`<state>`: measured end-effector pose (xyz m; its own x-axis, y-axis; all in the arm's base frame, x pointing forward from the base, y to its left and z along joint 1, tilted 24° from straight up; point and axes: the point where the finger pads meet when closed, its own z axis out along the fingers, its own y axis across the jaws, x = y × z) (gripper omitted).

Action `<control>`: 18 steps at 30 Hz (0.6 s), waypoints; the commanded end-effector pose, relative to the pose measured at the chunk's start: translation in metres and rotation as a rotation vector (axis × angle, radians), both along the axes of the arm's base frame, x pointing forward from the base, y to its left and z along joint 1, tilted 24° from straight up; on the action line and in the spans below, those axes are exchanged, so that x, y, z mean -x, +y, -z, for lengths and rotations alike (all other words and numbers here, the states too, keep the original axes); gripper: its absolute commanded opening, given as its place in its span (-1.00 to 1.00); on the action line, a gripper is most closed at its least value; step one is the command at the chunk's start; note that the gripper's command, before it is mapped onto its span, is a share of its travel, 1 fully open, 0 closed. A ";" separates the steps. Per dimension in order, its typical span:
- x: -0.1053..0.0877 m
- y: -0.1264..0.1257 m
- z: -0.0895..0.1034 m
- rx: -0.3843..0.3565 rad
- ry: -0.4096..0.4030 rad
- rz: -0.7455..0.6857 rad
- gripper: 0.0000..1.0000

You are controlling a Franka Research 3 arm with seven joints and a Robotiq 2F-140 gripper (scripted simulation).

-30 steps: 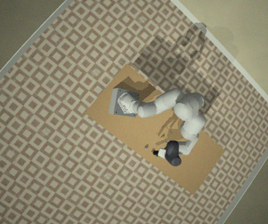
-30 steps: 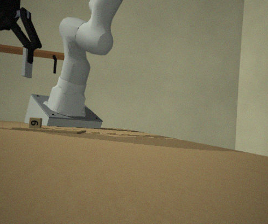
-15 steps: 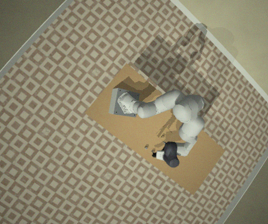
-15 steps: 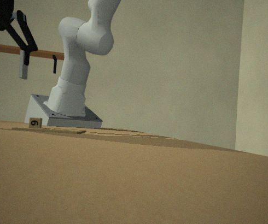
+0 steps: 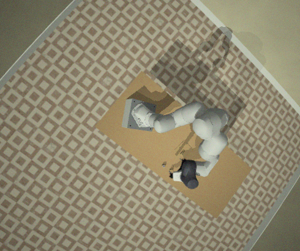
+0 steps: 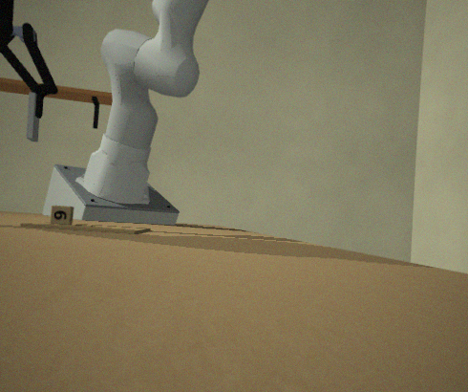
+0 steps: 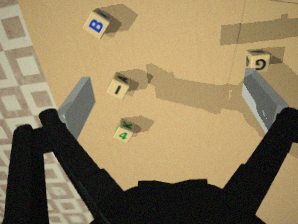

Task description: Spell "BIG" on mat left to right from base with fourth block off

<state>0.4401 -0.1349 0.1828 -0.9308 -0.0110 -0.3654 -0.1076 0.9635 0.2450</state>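
The gripper [image 5: 177,168] [image 6: 32,117] [image 7: 167,85] is wide open and holds nothing, its fingers raised well above the worktop [image 5: 127,138] [image 6: 260,311] [image 7: 175,150]. From overhead it hangs over the half of the worktop away from the base, near the lower-left long edge.

In the wrist view the I block [image 7: 119,86] appears between the two fingers, closer to the left-hand one in that picture. The block with a green 4 [image 7: 123,131] lies near it, lower in the view and also within the span. The G block [image 7: 258,61] shows at the tip of the right-hand finger, partly overlapped by it. The B block [image 5: 163,165] [image 7: 96,24] lies farther up the wrist view, outside the span, and close to the lower-left long edge in the overhead view. All four are below the gripper, apart from one another.

Low in the exterior view, a thin slab [image 6: 140,231] lies flat, its near edge in front of a block with a rounded dark mark [image 6: 62,215]. Whether that slab is the mat I cannot tell.

Farther out, the arm [image 5: 203,127] [image 6: 169,62] bends back to its base [image 5: 125,122] [image 6: 55,193], near the worktop's upper-left short edge as seen from above.
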 end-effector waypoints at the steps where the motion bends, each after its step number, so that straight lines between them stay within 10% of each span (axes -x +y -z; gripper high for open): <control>1: 0.001 -0.006 0.002 0.054 -0.035 -0.123 1.00; 18: 0.007 -0.024 0.011 0.130 -0.084 -0.305 1.00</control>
<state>0.4339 -0.1546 0.1731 -0.8885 -0.2170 -0.4044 -0.3014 0.9404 0.1576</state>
